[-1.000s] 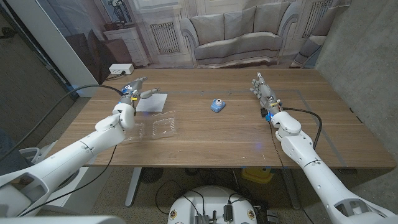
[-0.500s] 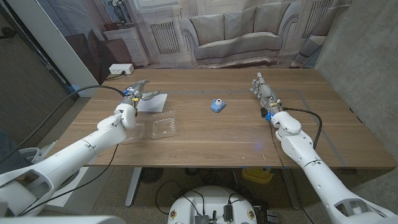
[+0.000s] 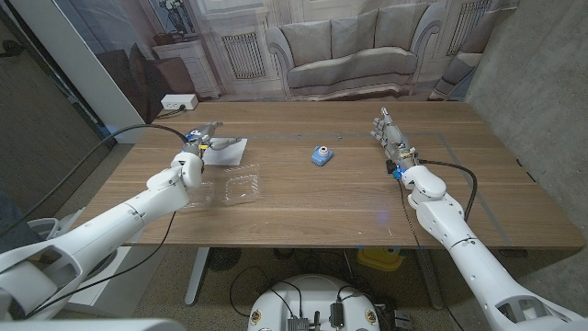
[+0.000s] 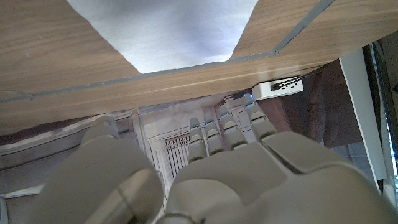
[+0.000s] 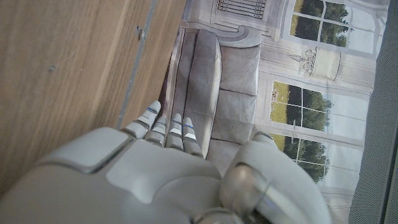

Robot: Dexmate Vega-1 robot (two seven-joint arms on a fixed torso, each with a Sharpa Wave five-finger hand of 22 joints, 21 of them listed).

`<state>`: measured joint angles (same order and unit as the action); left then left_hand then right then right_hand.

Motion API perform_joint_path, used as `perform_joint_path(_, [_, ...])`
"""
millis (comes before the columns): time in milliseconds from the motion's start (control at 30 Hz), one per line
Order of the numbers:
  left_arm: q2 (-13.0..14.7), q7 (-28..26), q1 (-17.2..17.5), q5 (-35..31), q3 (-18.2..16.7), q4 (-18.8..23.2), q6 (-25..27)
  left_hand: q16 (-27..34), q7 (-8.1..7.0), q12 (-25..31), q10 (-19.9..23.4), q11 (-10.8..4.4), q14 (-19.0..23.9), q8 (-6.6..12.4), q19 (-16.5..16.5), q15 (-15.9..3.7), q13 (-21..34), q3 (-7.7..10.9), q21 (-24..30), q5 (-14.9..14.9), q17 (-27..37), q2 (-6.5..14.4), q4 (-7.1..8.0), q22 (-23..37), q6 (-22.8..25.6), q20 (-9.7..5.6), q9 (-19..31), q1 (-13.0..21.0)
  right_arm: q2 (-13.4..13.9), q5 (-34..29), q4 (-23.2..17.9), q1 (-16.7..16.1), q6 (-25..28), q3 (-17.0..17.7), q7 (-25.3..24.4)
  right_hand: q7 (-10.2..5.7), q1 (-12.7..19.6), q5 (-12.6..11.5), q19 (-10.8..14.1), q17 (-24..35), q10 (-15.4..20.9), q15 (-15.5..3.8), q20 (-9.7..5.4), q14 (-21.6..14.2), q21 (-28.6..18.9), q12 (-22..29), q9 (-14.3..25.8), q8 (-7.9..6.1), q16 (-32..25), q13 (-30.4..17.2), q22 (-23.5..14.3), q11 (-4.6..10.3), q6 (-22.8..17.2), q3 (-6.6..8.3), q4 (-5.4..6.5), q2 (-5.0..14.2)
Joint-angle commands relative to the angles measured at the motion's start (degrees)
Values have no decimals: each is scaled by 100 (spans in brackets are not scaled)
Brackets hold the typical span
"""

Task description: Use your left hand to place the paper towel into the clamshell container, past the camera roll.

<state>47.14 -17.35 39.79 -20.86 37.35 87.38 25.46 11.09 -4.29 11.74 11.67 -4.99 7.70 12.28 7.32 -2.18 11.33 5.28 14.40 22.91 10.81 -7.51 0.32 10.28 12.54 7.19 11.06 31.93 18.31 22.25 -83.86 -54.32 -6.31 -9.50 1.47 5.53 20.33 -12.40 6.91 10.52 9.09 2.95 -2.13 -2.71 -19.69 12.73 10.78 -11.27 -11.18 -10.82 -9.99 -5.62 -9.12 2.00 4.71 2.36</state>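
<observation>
The left hand's fingers [image 4: 214, 134] are reaching out straight and apart, holding nothing, with the paper towel [image 4: 168, 31] lying on the desk below and beside the hand. In the head view the left hand [image 3: 204, 140] is hovering at the far left edge of the paper towel [image 3: 225, 150], which is lying flat near the desk's far left corner; whether the fingertips are touching the sheet cannot be told. The clear clamshell container [image 3: 230, 187] is sitting open on the desk just nearer the robot than the towel, close to the left edge. The blue camera roll [image 3: 321, 156] is resting near the middle of the desk [image 3: 322, 207], well apart from the container and towel.

The right hand's fingers [image 5: 168, 127] are lying straight and close together, gripping nothing. The right hand [image 3: 390, 138] is standing on its edge near the desk's right side, fingers pointing toward the far edge, well apart from the camera roll.
</observation>
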Motion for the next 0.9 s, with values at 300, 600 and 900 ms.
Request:
perform_joint_path(300, [-157, 103, -199, -77, 201, -346, -31, 29, 27, 36, 26, -39, 72, 7, 54, -142, 18, -41, -31, 40, 17, -42, 6, 9, 46, 36, 25, 49, 22, -18, -152, -32, 114, 1, -73, -10, 24, 9, 65, 10, 52, 21, -101, -17, 40, 3, 11, -9, 30, -5, -26, 9, -62, -2, -19, 39])
perform_joint_path(600, [-247, 104, -284, -185, 347, -500, -57, 31, 39, 41, 41, -55, 79, 9, 71, -150, 19, -57, -43, 57, 18, -36, -2, 11, 63, 4, 27, 71, 13, -18, -173, -64, 121, -12, -81, -9, 28, 12, 74, 10, 47, 22, -99, -21, 56, 0, 11, -8, 29, -5, -27, 12, -63, -4, -25, 44])
perform_joint_path(900, [-344, 88, -312, -163, 391, -645, -46, 44, 34, 56, 85, -97, 121, 30, 98, -179, 20, -68, -56, 77, 20, -10, -8, 12, 133, -34, 28, 100, -33, -6, -54, -22, 20, -37, -24, -8, 29, 15, 83, 11, 54, 21, -99, -21, 76, 1, 12, -7, 30, -5, -28, 5, -65, -8, -32, 48])
